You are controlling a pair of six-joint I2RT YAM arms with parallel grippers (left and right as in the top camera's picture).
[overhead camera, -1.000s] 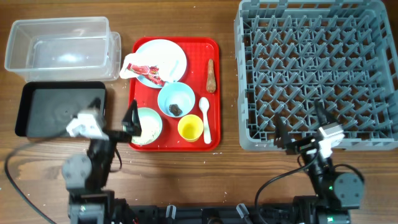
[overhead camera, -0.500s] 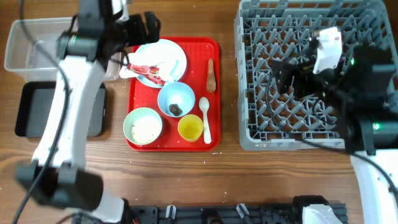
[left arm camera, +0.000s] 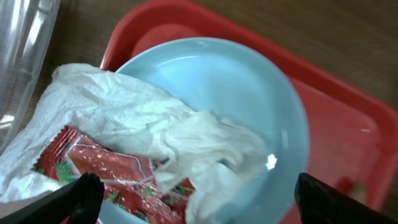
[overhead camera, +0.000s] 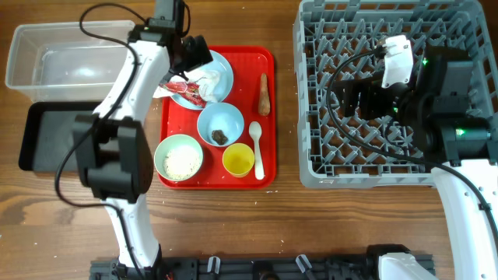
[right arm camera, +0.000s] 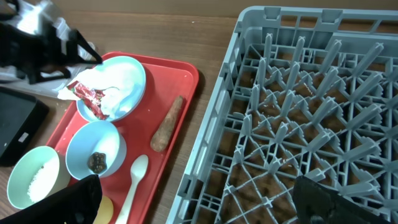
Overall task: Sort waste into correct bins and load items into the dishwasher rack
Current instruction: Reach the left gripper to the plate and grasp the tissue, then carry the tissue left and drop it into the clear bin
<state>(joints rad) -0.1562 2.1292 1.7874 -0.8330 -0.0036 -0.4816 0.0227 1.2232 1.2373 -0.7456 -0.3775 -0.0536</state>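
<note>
My left end effector [overhead camera: 198,56] hangs released, holding nothing, above the crumpled red-and-white wrapper [left arm camera: 106,165] on the light blue round plate [left arm camera: 242,87], far end of the flat red tray [overhead camera: 249,62]; my right end effector [overhead camera: 352,97], also released, hovers over the large grey lattice dishwasher rack [overhead camera: 467,31], right side of the bench [overhead camera: 233,225].

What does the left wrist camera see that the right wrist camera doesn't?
No object: both wrist views show the clear tub's wall. Only the right wrist view shows the dishwasher rack, spoon, light blue bowl and green bowl. Both show the brown food piece, the light blue plate, the crumpled wrapper and the red tray.
</note>
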